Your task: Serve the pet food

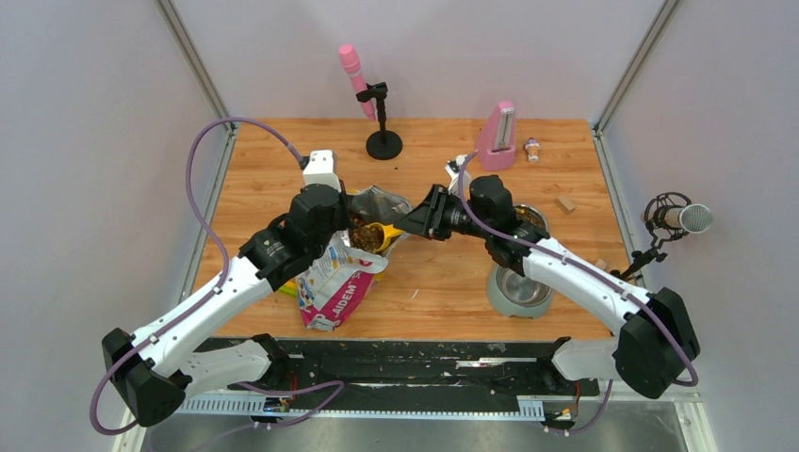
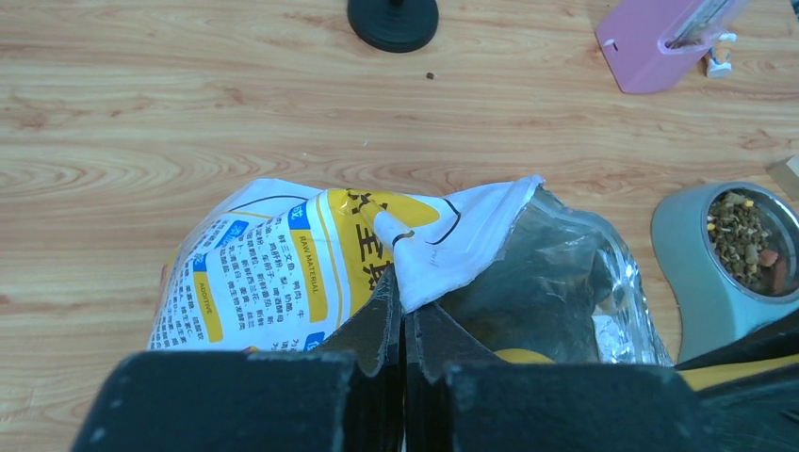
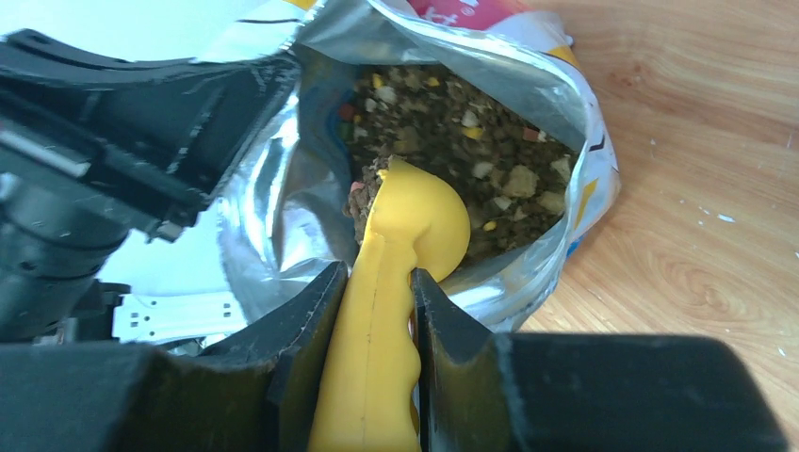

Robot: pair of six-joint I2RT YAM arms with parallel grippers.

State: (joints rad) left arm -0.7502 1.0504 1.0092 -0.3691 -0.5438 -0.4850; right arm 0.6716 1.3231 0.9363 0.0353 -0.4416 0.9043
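The pet food [image 3: 471,151] fills the open foil-lined bag [image 3: 283,217], which lies on the table left of centre [image 1: 330,287]. My left gripper [image 2: 403,297] is shut on the bag's torn top edge [image 2: 452,245] and holds the mouth up; from above this gripper [image 1: 344,221] sits at the bag's left side. My right gripper [image 3: 377,282] is shut on the handle of a yellow scoop [image 3: 400,235]. The scoop's head is inside the bag's mouth [image 1: 382,235], with kibble heaped against it [image 3: 363,188].
A grey bowl [image 1: 518,290] stands right of centre under my right arm. A second bowl [image 2: 683,254] holds some kibble [image 2: 740,235]. At the back are a mic stand [image 1: 383,143], a pink metronome [image 1: 497,137] and a small wooden block [image 1: 565,203]. A stray pellet [image 1: 413,295] lies on the wood.
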